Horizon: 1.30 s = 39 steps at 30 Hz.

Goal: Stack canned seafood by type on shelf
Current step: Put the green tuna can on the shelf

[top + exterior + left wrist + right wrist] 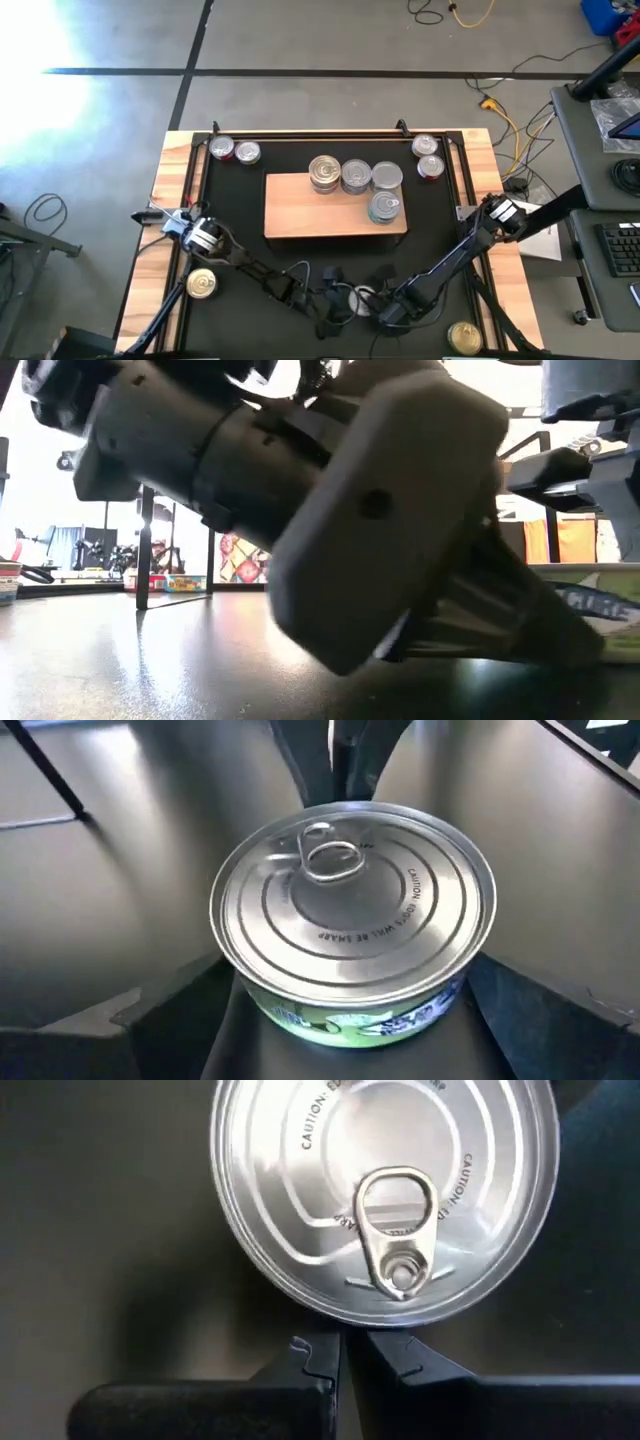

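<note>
Nearest the wrist cameras sits one silver-lidded tin [352,925] with a green label, on the black mat [235,195] at the table's six o'clock edge. Both arms reach low and inward to it: the left gripper [335,303] straddles it with jaws spread wide, not clamped, while the right gripper [340,1355], fingers pressed together, points at its rim. Four tins [357,178] stand on the shelf [300,210], toward its one o'clock corner.

You see a round silver metal tin [352,935] with a green-and-white patterned label, ringed lid embossed with grey lettering. The flat pale tan wooden shelf [300,212] lies on a black mat [235,205]; your desk [160,240] rim is light wood.
</note>
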Each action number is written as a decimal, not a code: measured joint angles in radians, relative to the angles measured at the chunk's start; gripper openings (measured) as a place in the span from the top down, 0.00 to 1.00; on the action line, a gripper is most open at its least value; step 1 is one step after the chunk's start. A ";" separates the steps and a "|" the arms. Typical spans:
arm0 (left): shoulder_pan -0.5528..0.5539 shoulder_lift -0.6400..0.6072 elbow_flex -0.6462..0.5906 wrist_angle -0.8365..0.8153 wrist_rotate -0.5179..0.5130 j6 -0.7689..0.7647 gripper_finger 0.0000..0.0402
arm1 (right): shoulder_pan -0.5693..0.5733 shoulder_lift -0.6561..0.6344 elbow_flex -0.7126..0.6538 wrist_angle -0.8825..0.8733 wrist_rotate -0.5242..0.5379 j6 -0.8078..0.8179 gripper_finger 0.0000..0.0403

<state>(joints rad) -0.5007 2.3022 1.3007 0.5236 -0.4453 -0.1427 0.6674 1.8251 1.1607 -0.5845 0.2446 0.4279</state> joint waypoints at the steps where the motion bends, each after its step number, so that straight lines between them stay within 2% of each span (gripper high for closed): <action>1: 0.001 0.007 0.010 0.005 -0.002 0.013 0.05 | -0.002 0.005 -0.001 -0.002 0.000 -0.012 0.97; 5: 0.006 0.045 0.061 0.016 -0.010 0.040 0.05 | -0.004 0.006 0.000 -0.007 -0.006 -0.063 0.97; 14: 0.011 0.092 0.137 0.018 -0.004 0.049 0.04 | -0.016 0.008 -0.002 -0.023 -0.018 -0.066 0.97; 19: 0.025 0.111 0.141 0.053 0.048 0.055 0.04 | -0.018 0.009 0.005 -0.040 -0.029 -0.085 0.97; 28: 0.033 0.137 0.185 0.063 0.083 0.064 0.01 | -0.018 0.012 0.026 -0.073 -0.054 -0.094 0.97; 39: 0.034 0.137 0.205 0.043 0.079 0.063 0.01 | -0.020 0.010 0.028 -0.077 -0.075 -0.091 0.97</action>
<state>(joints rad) -0.4671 2.4390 1.5059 0.5666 -0.3666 -0.0798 0.6472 1.8352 1.1885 -0.6618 0.1697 0.3370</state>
